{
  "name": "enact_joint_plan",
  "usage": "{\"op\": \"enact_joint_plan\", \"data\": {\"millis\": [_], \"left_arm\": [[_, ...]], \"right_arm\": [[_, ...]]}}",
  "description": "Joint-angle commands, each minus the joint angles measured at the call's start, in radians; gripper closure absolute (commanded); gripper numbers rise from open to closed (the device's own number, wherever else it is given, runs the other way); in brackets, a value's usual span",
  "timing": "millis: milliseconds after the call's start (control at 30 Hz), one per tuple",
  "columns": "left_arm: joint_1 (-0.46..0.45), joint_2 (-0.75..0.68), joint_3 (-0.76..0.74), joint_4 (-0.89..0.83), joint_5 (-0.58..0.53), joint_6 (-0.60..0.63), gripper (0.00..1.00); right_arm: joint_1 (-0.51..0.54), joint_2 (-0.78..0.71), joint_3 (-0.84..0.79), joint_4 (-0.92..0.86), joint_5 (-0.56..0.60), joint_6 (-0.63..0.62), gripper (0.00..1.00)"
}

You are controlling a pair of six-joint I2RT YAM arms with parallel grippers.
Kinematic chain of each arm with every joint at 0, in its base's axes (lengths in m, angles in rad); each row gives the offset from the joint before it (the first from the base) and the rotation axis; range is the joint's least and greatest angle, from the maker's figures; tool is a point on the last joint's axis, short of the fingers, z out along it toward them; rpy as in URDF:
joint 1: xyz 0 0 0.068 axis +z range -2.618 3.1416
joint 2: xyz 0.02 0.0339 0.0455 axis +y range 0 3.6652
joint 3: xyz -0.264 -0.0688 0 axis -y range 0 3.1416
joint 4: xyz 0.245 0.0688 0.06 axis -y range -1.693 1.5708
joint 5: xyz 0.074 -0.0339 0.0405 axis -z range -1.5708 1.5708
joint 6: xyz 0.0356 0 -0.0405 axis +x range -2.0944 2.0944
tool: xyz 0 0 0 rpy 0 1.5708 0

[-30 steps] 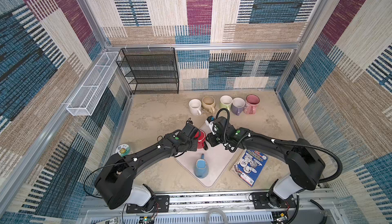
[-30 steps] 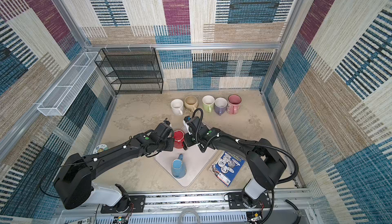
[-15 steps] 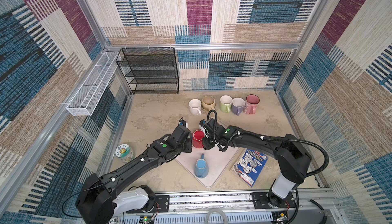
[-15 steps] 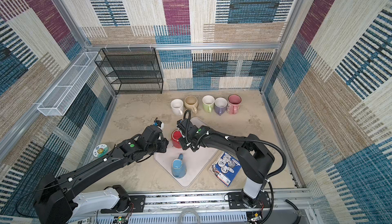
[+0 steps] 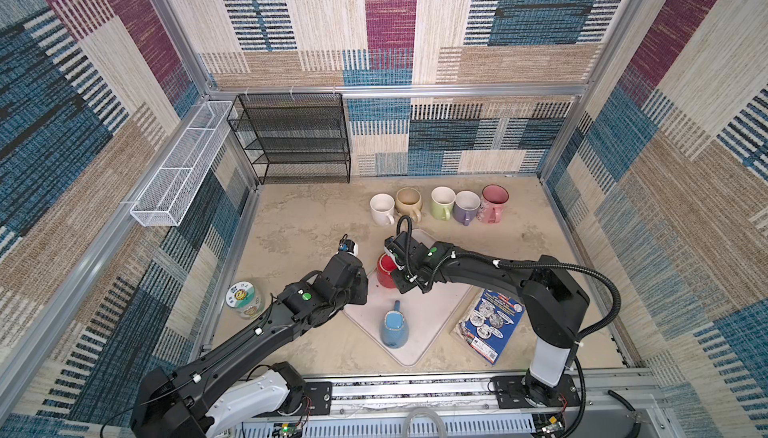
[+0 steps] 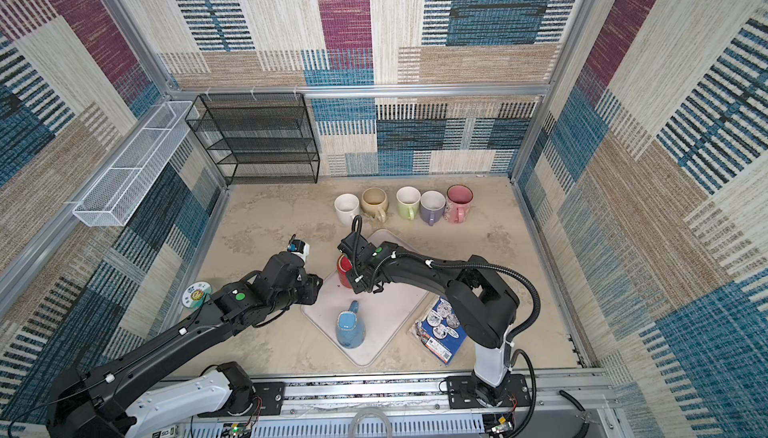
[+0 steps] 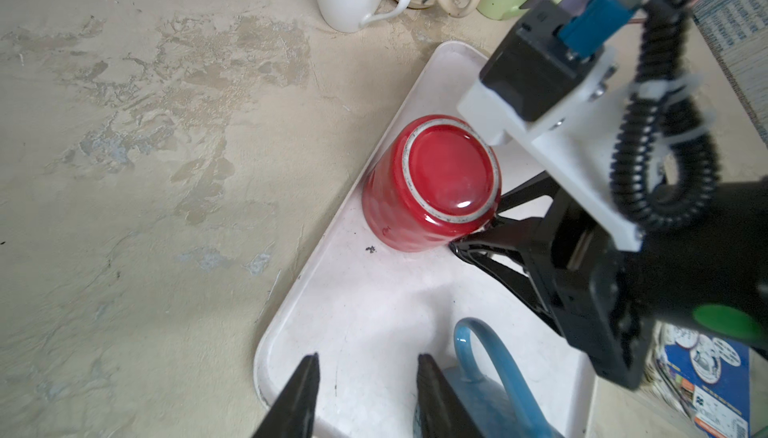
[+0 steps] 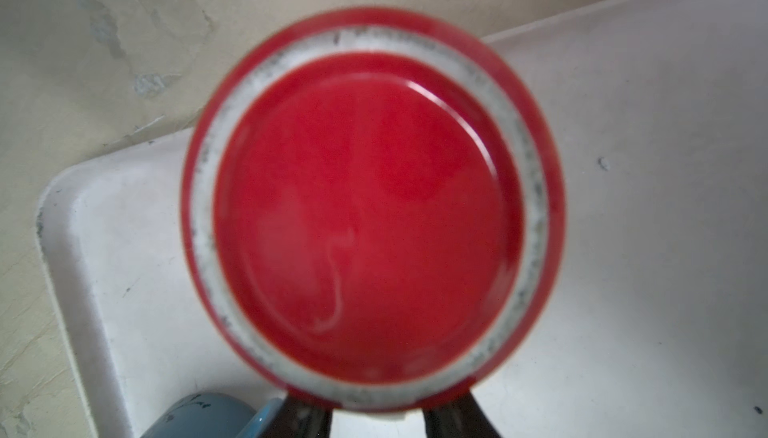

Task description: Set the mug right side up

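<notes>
Red mug bottom-up on tray

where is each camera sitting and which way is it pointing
Top views: high over the front rail, looking down toward the back wall; left arm and right arm show.
Left wrist: on the left arm, facing the upside-down red mug on the tray; its open left gripper and the right gripper show.
Right wrist: nearly straight down on the red mug's base; only its fingertips show.
Shared: both wrist views hold red mug, tray, blue mug.
</notes>
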Motion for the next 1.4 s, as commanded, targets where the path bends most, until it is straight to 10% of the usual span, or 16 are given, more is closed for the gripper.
{"op": "enact_joint_plan", "data": {"millis": [0, 567, 1367], "left_arm": [[0.001, -0.009, -0.009, -0.021, -0.019, -0.002, 0.56], [0.001, -0.018, -0.022, -0.022, -0.029, -0.003, 0.44], [0.055, -0.237, -0.225, 0.351, 0.333, -0.033, 0.38]], "right_arm": [[0.003, 0.013, 0.021, 0.036, 0.039, -0.003, 0.67], [0.005, -0.013, 0.032, 0.057, 0.031, -0.009, 1.0], [-0.072, -0.33, -0.218, 0.426, -0.253, 0.053, 1.0]]}}
